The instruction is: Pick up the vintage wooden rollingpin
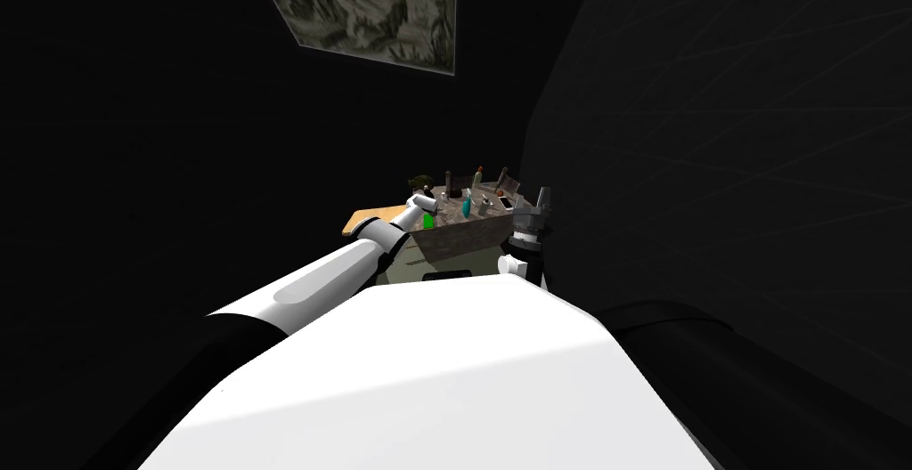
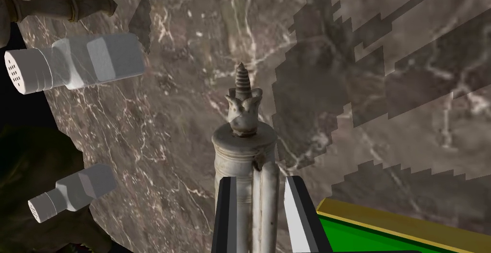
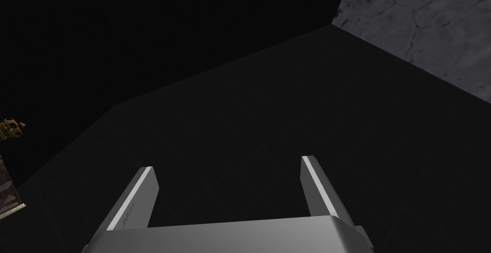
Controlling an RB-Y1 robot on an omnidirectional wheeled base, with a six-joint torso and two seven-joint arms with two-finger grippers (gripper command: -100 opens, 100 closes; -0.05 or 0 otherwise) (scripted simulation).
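Looks like the grasp step. The fingers of the left gripper (image 2: pixel 260 180) are parted above the rolling pin (image 2: pixel 243 144), a pale, worn one pointing away from the hand over the marble surface (image 2: pixel 335 49). Next I'd guess closing on it and a straight lift, keeping clear of the white shaker (image 2: pixel 76 63) nearby. The right gripper (image 3: pixel 227 164) is spread open, holding nothing.

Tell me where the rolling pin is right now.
In the left wrist view, the rolling pin is beyond the left gripper's parted fingers, over the marble countertop, two white shakers on one side, a green yellow-edged object on the other.
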